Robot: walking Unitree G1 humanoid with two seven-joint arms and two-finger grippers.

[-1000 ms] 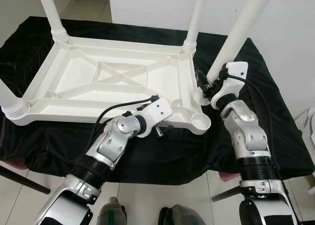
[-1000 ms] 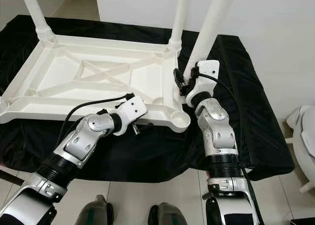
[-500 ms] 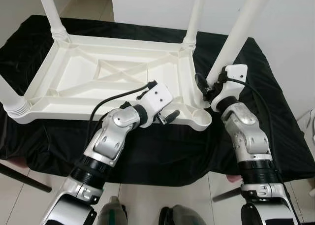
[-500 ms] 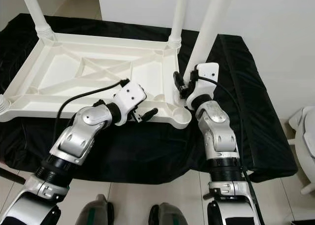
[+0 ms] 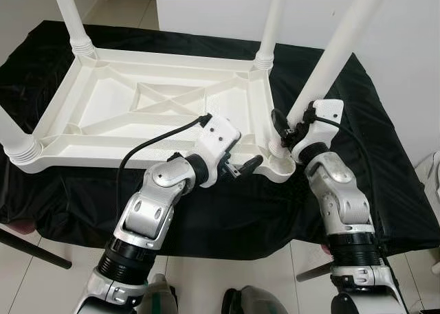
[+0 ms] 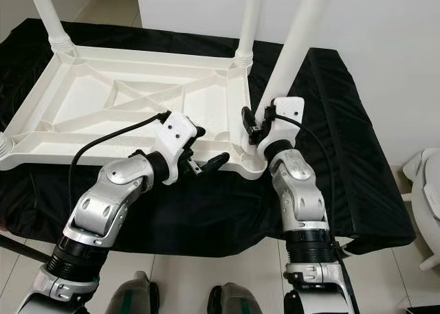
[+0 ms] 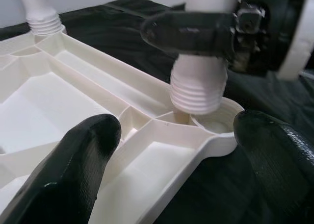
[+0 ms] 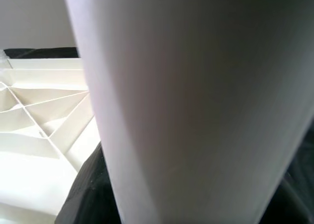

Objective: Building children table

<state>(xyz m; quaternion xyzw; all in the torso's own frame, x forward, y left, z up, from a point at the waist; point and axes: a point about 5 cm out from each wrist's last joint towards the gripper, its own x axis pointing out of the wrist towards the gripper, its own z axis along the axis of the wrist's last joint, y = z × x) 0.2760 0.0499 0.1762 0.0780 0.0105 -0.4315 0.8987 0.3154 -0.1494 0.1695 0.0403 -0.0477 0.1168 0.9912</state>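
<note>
A: Black cloth (image 5: 385, 163) covers the counter; pale tiled floor (image 5: 227, 273) below, white wall behind. Upside-down white plastic table top (image 5: 137, 121) lies on the cloth, ribbed underside up. Three legs already stand in their corners.

B: And the fourth leg?

A: Fourth leg (image 5: 337, 53) is in the right hand (image 5: 289, 130), which is closed around its lower part just above the threaded end. The shaft leans up and away to the robot's right. In the left wrist view the threaded end (image 7: 198, 89) sits over the near-right corner socket (image 7: 211, 123), its tip at the socket mouth. Judgement: not seated yet.

B: Left hand?

A: Left hand (image 5: 242, 168) hovers at the near rim of the table top, just left of that socket. Fingers (image 7: 78, 160) are spread wide with nothing between them, and they point toward the corner.

B: So what does the next move hinge on?

A: Axis alignment. The leg's long axis is tilted, while the socket opens straight up. Judgement: the leg should come closer to vertical before it is pushed or twisted in. The right hand has the leg; the left is the nearer one to steady the corner.
</note>
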